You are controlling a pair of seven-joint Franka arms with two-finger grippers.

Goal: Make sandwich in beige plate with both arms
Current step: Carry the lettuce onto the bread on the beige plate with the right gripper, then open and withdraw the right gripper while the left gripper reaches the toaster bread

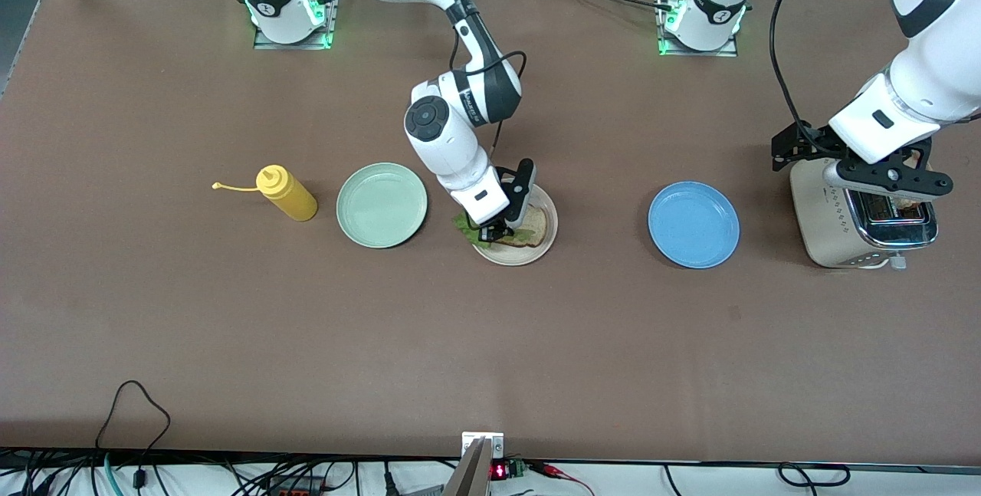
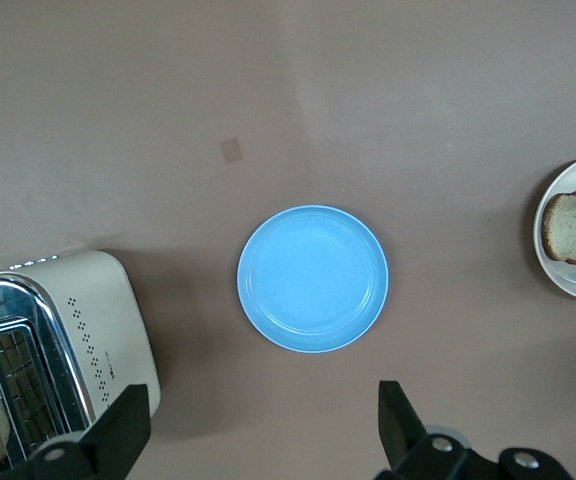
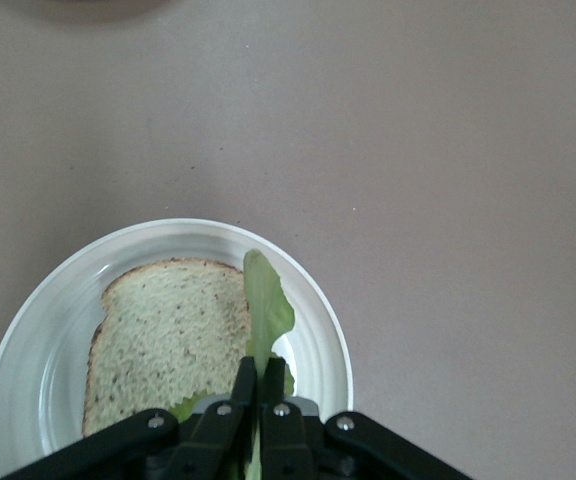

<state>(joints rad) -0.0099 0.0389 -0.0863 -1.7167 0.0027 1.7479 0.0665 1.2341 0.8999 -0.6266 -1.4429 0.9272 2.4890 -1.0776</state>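
Round beige plate (image 1: 540, 249) mid-counter, holding one grainy bread slice (image 1: 535, 228). Over it, right claw (image 1: 497, 234) clamped on a ruffled green lettuce leaf (image 3: 265, 305). Over a chrome-topped toaster (image 1: 830, 239), left claw (image 2: 258, 430) spread apart.

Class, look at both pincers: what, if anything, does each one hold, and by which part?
The right pincer pinches the lettuce leaf by one edge over the beige plate. The left pincer, open above the toaster, holds nothing.

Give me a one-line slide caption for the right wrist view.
Right gripper, shut on the lettuce leaf, holds it over the bread slice in the beige plate.
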